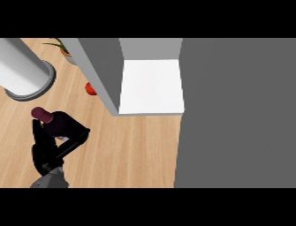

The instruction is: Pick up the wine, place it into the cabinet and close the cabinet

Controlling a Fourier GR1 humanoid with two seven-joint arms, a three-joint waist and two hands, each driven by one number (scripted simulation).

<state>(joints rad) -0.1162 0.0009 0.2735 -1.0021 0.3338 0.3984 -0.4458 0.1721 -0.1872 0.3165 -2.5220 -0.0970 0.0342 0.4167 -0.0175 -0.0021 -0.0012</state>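
The wine bottle point(57, 121) is dark with a maroon cap point(42, 114) and stands over the wooden counter at the left. My left hand point(54, 148) is open round its lower body, thumb and fingers not yet closed on it but hiding its base. The cabinet point(108, 70) is grey and stands open to the bottle's upper right, with its white inner shelf point(151, 86) showing. A broad grey panel point(244, 112), seemingly the cabinet's door, fills the right side of the view. My right hand does not show.
A white cylinder with a grey base point(18, 73) stands at the upper left. A small red object point(90, 88) lies against the cabinet's left wall, and a green plant point(61, 46) is behind it. Bare wood counter point(134, 150) lies between bottle and cabinet.
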